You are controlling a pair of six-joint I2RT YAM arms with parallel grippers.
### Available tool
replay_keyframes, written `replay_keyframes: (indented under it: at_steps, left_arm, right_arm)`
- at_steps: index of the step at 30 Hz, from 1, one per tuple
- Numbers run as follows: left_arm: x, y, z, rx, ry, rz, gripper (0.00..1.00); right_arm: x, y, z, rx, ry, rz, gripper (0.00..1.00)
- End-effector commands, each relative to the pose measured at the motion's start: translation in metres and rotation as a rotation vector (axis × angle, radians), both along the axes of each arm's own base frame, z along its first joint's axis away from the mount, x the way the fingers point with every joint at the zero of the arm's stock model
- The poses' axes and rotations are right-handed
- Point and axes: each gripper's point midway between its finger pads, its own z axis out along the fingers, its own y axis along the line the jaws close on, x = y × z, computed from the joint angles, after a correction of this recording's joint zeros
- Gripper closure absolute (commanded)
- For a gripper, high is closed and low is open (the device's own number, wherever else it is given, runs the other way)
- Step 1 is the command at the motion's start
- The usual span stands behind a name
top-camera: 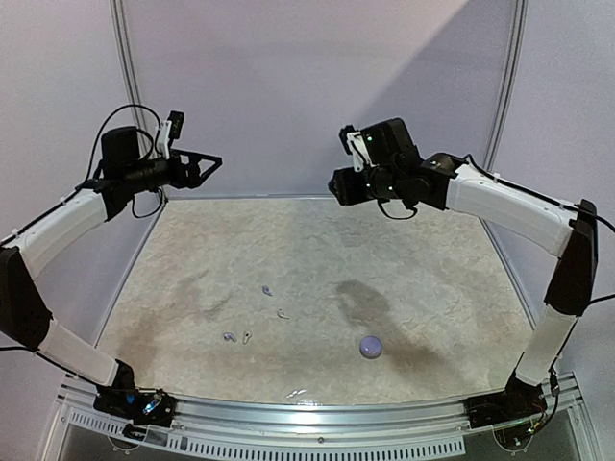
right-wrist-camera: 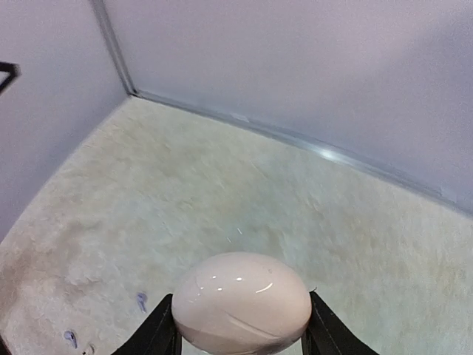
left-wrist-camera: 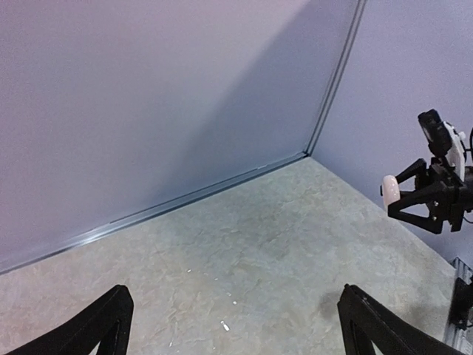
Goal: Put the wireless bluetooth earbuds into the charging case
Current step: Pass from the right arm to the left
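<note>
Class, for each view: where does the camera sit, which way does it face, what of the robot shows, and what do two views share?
Top external: above, behind the robot, looking down at the table; left arm and right arm show.
Left wrist: raised, facing the far corner; left fingers and the right gripper show.
Right wrist: facing table and back wall; right fingers clamp a pale egg-shaped object.
Shared: both wrist views show that object.

The left arm [top-camera: 60, 229] and the right arm [top-camera: 502, 202] both rise from their bases and bend at the elbow, with the wrists held high over the far half of the table. The left gripper [top-camera: 208, 164] points inward, its fingers [left-wrist-camera: 103, 325] spread wide and gripping nothing. The right gripper [right-wrist-camera: 240, 325] seems to face it, its fingers pressed against either side of a pale egg-shaped lump [right-wrist-camera: 241, 299].
</note>
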Motion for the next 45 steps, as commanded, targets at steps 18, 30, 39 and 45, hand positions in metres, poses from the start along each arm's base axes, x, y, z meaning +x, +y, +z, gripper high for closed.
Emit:
replay_keyframes:
  at_steps: [18, 30, 39, 45]
  left_arm:
    - [-0.101, -0.132, 0.096, 0.144, 0.079, -0.475, 0.07]
    - [-0.123, -0.144, 0.111, 0.117, 0.027, -0.628, 0.07]
    - [-0.096, -0.154, 0.121, 0.068, -0.013, -0.532, 0.32]
    - [-0.100, -0.162, 0.098, 0.105, 0.029, -0.573, 0.56]
  right_arm:
    - [-0.120, 0.115, 0.188, 0.044, -0.783, 0.482, 0.65]
    - [-0.115, 0.122, 0.195, 0.019, -0.787, 0.429, 0.64]
    - [-0.109, 0.131, 0.192, 0.015, -0.760, 0.426, 0.64]
    - [-0.104, 0.128, 0.196, 0.018, -0.764, 0.389, 0.64]
